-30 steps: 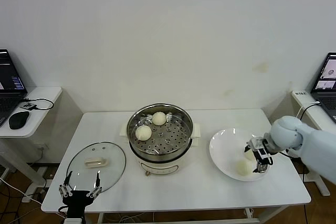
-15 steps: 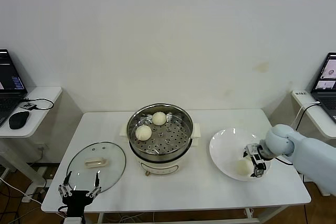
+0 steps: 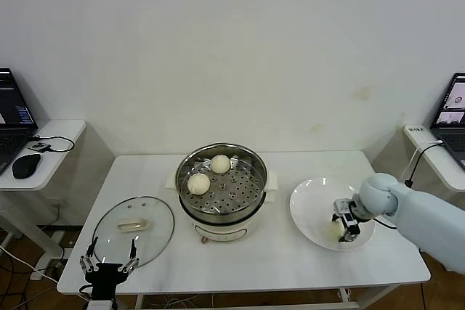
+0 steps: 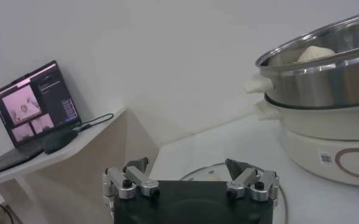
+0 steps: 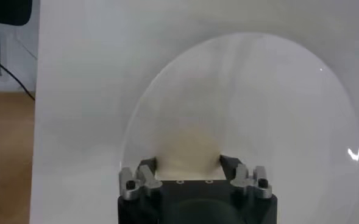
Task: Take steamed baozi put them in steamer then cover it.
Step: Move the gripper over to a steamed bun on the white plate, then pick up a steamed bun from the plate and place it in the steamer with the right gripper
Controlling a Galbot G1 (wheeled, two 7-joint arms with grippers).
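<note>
Your right gripper (image 3: 343,224) pinches a smooth, round baozi (image 5: 188,152) on the glossy white plate (image 3: 311,207).
Your left gripper (image 3: 110,264) waits spread beside the glass lid (image 3: 134,223); two buns sit in the perforated steel steamer (image 3: 221,180).

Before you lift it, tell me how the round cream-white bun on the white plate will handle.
The round cream-white bun between the right gripper jaws looks soft, so it may dent if squeezed. Its smooth, rounded shape could let it roll on the shallow white plate if released. It probably weighs little.
</note>
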